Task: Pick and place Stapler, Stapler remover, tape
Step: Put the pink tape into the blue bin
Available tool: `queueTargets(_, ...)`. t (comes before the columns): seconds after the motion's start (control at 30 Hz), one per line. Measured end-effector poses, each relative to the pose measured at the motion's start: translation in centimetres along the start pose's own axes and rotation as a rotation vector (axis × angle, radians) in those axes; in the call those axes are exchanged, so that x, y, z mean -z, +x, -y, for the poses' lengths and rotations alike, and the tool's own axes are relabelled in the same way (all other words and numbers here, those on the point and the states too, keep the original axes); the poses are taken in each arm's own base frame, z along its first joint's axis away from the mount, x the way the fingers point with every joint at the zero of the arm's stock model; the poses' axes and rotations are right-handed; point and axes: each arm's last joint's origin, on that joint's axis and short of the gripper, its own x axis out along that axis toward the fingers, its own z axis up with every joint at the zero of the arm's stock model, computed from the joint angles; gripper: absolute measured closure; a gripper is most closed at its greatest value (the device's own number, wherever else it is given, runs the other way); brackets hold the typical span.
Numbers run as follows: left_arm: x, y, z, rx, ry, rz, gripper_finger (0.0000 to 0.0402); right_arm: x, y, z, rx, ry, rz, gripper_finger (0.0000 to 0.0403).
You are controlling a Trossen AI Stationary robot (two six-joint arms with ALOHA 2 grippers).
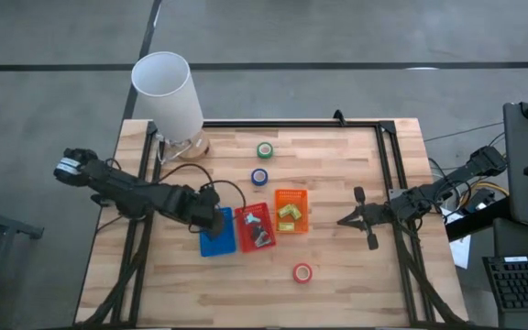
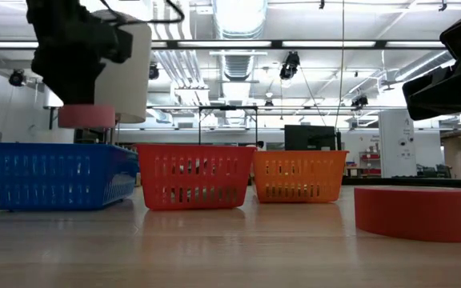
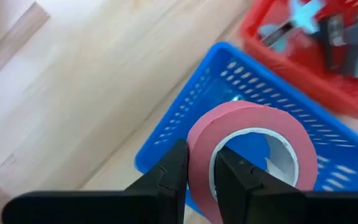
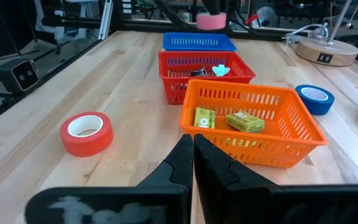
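Right, left gripper [image 3: 197, 180] has the pink tape [image 3: 253, 155] pinched by its wall, one finger in the centre hole, one outside, hanging just above the blue basket [image 3: 185, 124].

Risks, as I read it:
- The grip takes only one side of the ring, so the roll could swing or slip out early.
- In the wrist view the roll sits over the basket's near wall. Release there and it may catch the rim, tip, and roll off across the surface.
- The lamp [image 1: 168, 96] cable runs close to this arm; a snag looks possible.

Pose: left arm reaches in from the surface's left edge, wrist over the blue basket, next to the red basket [image 1: 255, 229].

Right gripper [image 4: 193, 158] is parked low at the right side, jaws fully closed and empty, pointing at the orange basket [image 4: 253, 124]. Red tape [image 1: 302, 272], blue tape [image 1: 259, 176] and green tape [image 1: 264, 149] lie loose on the surface.
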Motion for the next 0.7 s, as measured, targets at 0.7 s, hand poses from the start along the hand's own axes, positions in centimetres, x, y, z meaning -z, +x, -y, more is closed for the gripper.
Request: queueTargets(0.7,2.7,6.4,-1.8,0.048,-0.111,0.01,0.0337,0.0,0.0,0.0,0.0,0.001,-0.001,0.0394)
